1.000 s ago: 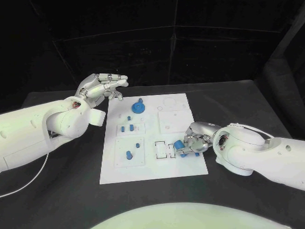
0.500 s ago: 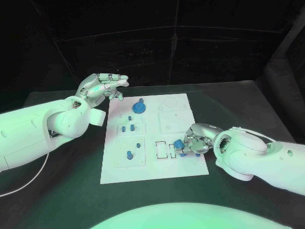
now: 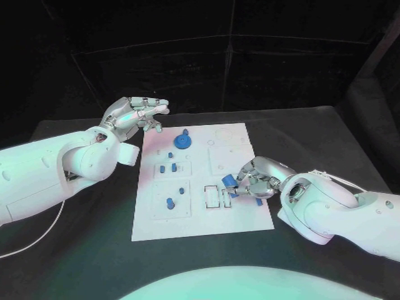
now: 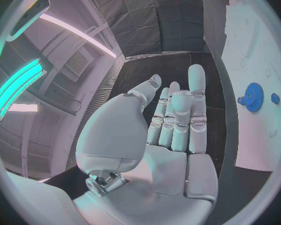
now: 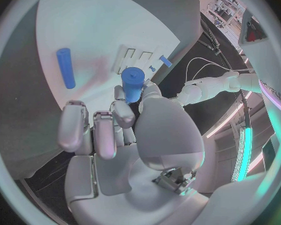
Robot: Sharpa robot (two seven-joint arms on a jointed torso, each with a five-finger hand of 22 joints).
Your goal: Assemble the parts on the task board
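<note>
Judged partly done: gear (image 3: 182, 140) and small blue parts (image 3: 169, 167) seated on left half of task board (image 3: 200, 225); right half largely bare, with one blue rod (image 5: 65, 68) lying loose there. Right hand (image 3: 254, 180) over near-right part of board, pinching short blue cylinder (image 5: 133, 84) between thumb and fingers, clear of board beside the rectangular slots (image 3: 216, 195), other fingers loosely curled. Left hand (image 3: 135, 114) held above bench (image 3: 74, 250) off far-left corner of board, fingers partly curled and close together, holding and touching nothing.
</note>
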